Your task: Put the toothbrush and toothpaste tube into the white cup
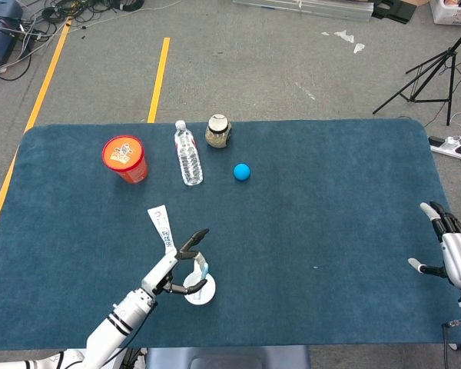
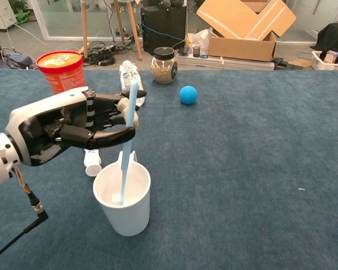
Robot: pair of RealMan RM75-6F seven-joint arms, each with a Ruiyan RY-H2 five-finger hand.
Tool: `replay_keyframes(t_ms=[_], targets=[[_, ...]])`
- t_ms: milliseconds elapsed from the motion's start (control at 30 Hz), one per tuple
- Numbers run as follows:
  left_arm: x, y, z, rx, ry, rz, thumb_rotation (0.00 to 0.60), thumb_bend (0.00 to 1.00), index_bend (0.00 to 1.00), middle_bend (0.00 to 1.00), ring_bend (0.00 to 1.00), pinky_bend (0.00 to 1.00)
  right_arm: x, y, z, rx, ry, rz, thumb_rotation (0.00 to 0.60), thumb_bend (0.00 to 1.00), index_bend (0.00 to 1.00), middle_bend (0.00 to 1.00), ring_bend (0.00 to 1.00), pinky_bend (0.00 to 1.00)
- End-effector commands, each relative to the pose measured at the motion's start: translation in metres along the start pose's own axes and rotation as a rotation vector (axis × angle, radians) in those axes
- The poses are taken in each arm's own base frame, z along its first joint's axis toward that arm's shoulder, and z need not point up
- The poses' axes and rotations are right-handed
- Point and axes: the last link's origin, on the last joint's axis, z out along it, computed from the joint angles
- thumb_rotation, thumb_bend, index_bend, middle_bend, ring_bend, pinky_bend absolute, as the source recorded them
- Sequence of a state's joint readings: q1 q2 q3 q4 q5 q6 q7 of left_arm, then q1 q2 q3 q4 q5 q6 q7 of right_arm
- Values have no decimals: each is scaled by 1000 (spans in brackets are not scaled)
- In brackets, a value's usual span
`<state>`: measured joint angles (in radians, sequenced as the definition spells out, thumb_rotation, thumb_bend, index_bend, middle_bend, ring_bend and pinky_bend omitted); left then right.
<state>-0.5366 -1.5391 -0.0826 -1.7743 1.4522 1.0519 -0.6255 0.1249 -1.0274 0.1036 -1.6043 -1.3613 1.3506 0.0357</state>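
Observation:
The white cup (image 2: 124,202) stands near the table's front edge; from the head view the cup (image 1: 200,292) sits at the front left. My left hand (image 2: 73,126) hovers just above and left of it and pinches a light blue toothbrush (image 2: 127,126). The brush leans slightly, with its lower end inside the cup. In the head view the left hand (image 1: 174,269) reaches over the cup and the toothbrush (image 1: 203,270). The white toothpaste tube (image 1: 162,225) lies flat on the cloth behind the hand; the hand hides most of the tube (image 2: 92,163) from the chest view. My right hand (image 1: 453,250) stays open at the far right edge.
Along the back stand a red tub (image 1: 125,158), a lying water bottle (image 1: 188,154), a glass jar (image 1: 218,131) and a blue ball (image 1: 241,171). The blue table cloth (image 1: 330,200) stretches wide to the right. A tripod stands off the table's right corner.

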Motion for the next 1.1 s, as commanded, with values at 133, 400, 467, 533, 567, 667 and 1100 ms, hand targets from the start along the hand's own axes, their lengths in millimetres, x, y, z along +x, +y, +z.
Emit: replay_keyframes(t_ms=[133, 400, 467, 533, 567, 667, 1100], targets=[[1, 0, -1, -1, -1, 0, 600, 426, 473, 33, 0, 0, 0, 0, 0, 0, 0, -1, 600, 0, 120, 95, 153, 572], [2, 1, -4, 0, 0, 2, 600, 426, 454, 33, 0, 0, 0, 0, 0, 0, 1, -1, 600, 0, 120, 95, 154, 572], [3, 1, -4, 0, 1, 4, 600, 425, 447, 33, 0, 0, 0, 0, 0, 1, 1, -1, 600, 0, 120, 95, 153, 572], [4, 2, -5, -2, 3, 7, 600, 425, 434, 33, 0, 0, 0, 0, 0, 1, 1, -1, 600, 0, 120, 95, 153, 572], [5, 3, -5, -3, 5, 9, 600, 425, 427, 33, 0, 0, 0, 0, 0, 0, 1, -2, 600, 0, 120, 95, 154, 572], [7, 4, -7, -6, 13, 15, 600, 425, 400, 33, 0, 0, -1, -1, 0, 1, 0, -3, 600, 0, 120, 95, 154, 572], [35, 11, -17, 19, 67, 147, 600, 425, 359, 33, 0, 0, 0, -1, 0, 2, 2, 0, 600, 0, 120, 96, 154, 572]])
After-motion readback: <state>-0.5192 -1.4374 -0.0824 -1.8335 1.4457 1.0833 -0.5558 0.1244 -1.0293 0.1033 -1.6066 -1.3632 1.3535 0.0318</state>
